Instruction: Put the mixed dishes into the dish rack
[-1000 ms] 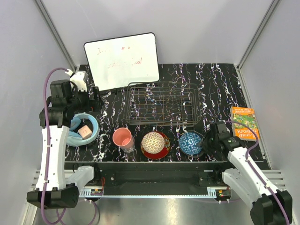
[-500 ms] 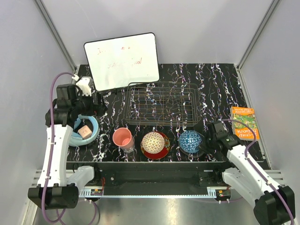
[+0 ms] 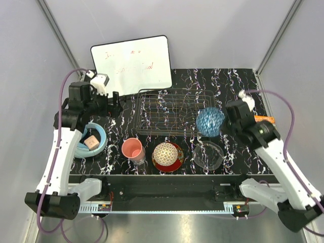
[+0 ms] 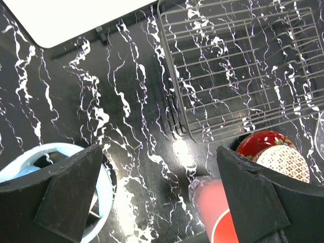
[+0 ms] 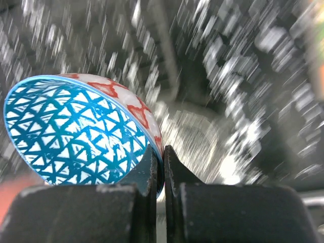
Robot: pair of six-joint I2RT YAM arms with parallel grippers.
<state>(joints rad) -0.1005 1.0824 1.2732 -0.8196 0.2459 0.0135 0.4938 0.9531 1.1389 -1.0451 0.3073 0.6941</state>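
Observation:
My right gripper (image 3: 226,123) is shut on the rim of the blue patterned bowl (image 3: 210,121) and holds it tilted in the air at the right end of the dark wire dish rack (image 3: 174,112); the bowl fills the left part of the right wrist view (image 5: 76,131). The clear glass bowl (image 3: 207,155) sits on the table below it. The cream-gold patterned bowl (image 3: 166,153) rests on the red floral plate (image 3: 176,163). The pink cup (image 3: 132,150) stands left of them. My left gripper (image 3: 114,99) is open and empty, left of the rack. The stemmed glass is not visible.
A plain light-blue bowl (image 3: 98,132) holding a small cube stands at the left. A whiteboard (image 3: 132,65) leans at the back left. An orange book (image 3: 263,119) shows at the right, mostly hidden behind my right arm. The left wrist view shows rack corner (image 4: 185,132) and cup (image 4: 215,207).
My right gripper lifted the blue patterned bowl out of the clear glass bowl and carried it up to the rack's right end. My left arm moved back and to the right, toward the rack.

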